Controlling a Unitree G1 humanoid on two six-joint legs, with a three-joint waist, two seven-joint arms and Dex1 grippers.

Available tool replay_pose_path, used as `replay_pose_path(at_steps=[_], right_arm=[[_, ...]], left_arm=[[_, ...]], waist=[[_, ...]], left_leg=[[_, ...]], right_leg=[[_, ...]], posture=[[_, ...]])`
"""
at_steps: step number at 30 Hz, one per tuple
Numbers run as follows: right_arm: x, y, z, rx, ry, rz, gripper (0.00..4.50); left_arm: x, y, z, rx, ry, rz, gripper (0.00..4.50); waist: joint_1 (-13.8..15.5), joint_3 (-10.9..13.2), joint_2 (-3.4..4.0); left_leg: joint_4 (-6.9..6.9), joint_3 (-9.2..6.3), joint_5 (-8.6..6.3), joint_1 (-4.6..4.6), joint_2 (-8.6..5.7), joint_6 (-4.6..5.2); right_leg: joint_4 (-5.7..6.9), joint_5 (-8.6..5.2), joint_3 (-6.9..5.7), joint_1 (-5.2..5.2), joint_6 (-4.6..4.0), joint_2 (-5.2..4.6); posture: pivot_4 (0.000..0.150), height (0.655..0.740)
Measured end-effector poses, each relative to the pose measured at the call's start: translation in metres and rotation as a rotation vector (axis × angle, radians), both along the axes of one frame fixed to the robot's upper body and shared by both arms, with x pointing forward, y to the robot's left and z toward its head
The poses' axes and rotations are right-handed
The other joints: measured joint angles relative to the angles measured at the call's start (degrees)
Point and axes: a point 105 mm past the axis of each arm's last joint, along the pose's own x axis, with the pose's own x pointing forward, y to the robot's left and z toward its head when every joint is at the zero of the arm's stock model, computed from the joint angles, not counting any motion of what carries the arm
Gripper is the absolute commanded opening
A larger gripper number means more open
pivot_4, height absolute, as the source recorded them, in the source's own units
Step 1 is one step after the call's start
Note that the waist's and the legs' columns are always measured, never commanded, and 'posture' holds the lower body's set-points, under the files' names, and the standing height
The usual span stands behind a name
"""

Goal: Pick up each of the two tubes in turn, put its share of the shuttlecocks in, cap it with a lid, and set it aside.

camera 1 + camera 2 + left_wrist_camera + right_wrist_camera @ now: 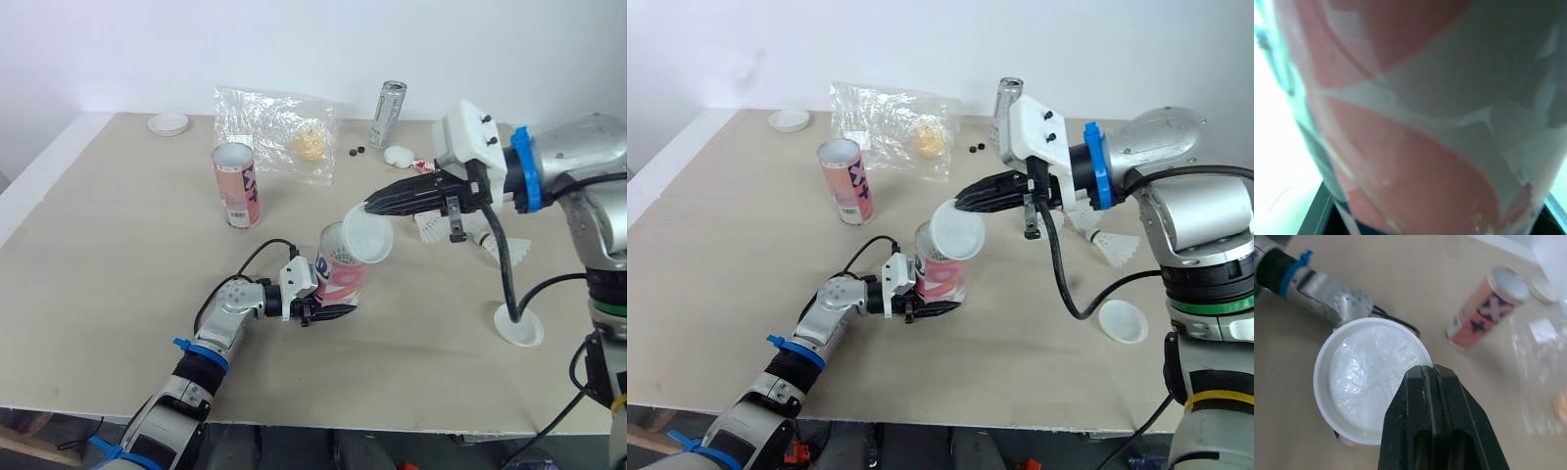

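My left gripper [327,312] is shut on a pink and white tube [342,277] that stands on the table near its middle; the tube's wall [1415,147] is right up against the left wrist view. My right gripper [373,207] is shut on the rim of a white lid [367,236], holding it tilted just above the tube's open mouth. From the right wrist, the lid [1367,382] lies beyond the closed fingers [1426,396]. A second pink tube [236,185] stands upright further back to the left. Shuttlecocks [508,250] lie on the table under my right arm.
A white lid [517,329] lies at the front right and another [168,123] at the back left. At the back are a clear plastic bag [278,128], a metal can [388,114] and a small white object [399,155]. A black cable hangs from my right arm.
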Motion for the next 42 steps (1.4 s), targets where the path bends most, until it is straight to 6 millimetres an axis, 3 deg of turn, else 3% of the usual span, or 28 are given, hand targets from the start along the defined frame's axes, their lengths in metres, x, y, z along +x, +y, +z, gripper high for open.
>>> replay_pose_path(at_steps=[5, 26, 27, 31, 33, 34, 42], right_arm=[[0.006, 0.011, -0.007, -0.036, 0.004, 0.046, 0.07], [0.013, 0.012, -0.018, -0.151, -0.046, 0.113, 0.07], [0.013, 0.012, -0.019, -0.152, -0.045, 0.114, 0.54], [0.012, 0.012, -0.021, -0.168, -0.035, 0.126, 1.68], [0.012, 0.012, -0.021, -0.17, -0.04, 0.127, 2.7], [0.012, 0.011, -0.021, -0.17, -0.041, 0.128, 2.99], [0.017, 0.009, -0.015, -0.12, -0.005, 0.089, 2.99]], left_arm=[[0.0, 0.0, 0.0, 0.0, -0.001, 0.004, 2.42], [0.0, 0.0, 0.0, 0.014, -0.012, 0.005, 2.42], [0.0, 0.0, 0.0, 0.014, -0.013, 0.005, 2.42], [0.001, 0.001, 0.0, 0.011, -0.008, 0.009, 2.42], [0.001, 0.001, 0.0, 0.01, -0.005, 0.012, 2.42], [0.001, 0.001, 0.0, 0.01, -0.004, 0.013, 2.42], [0.001, 0.001, 0.0, 0.006, -0.002, 0.016, 2.42]], waist=[[-0.03, 0.0, 0.0], [-0.07, -0.01, 0.01], [-0.06, 0.0, 0.01], [-0.07, 0.0, 0.01], [-0.08, 0.0, 0.01], [-0.09, 0.0, 0.01], [-0.1, 0.0, 0.01]], left_leg=[[-0.01, -0.01, 0.0, 0.0, 0.0, 0.0], [-0.03, -0.01, 0.0, 0.0, 0.01, 0.0], [-0.03, -0.01, 0.0, 0.0, 0.01, 0.0], [-0.03, -0.01, 0.0, 0.0, 0.01, 0.0], [-0.03, -0.01, 0.0, 0.01, 0.01, 0.0], [-0.02, -0.01, 0.0, 0.01, 0.01, 0.0], [-0.03, -0.01, 0.0, 0.01, 0.01, 0.0]], right_leg=[[0.0, 0.01, -0.02, 0.0, -0.01, 0.0], [-0.04, 0.03, -0.02, 0.0, -0.02, 0.01], [-0.04, 0.03, -0.02, 0.0, -0.02, 0.01], [-0.04, 0.03, -0.02, 0.0, -0.02, 0.01], [-0.04, 0.03, -0.02, -0.01, -0.02, 0.01], [-0.04, 0.03, -0.02, -0.01, -0.02, 0.01], [-0.04, 0.04, -0.02, -0.01, -0.03, 0.01]], posture=[[0.15, 0.74], [0.15, 0.74], [0.15, 0.74], [0.15, 0.74], [0.15, 0.74], [0.15, 0.74], [0.15, 0.74]])
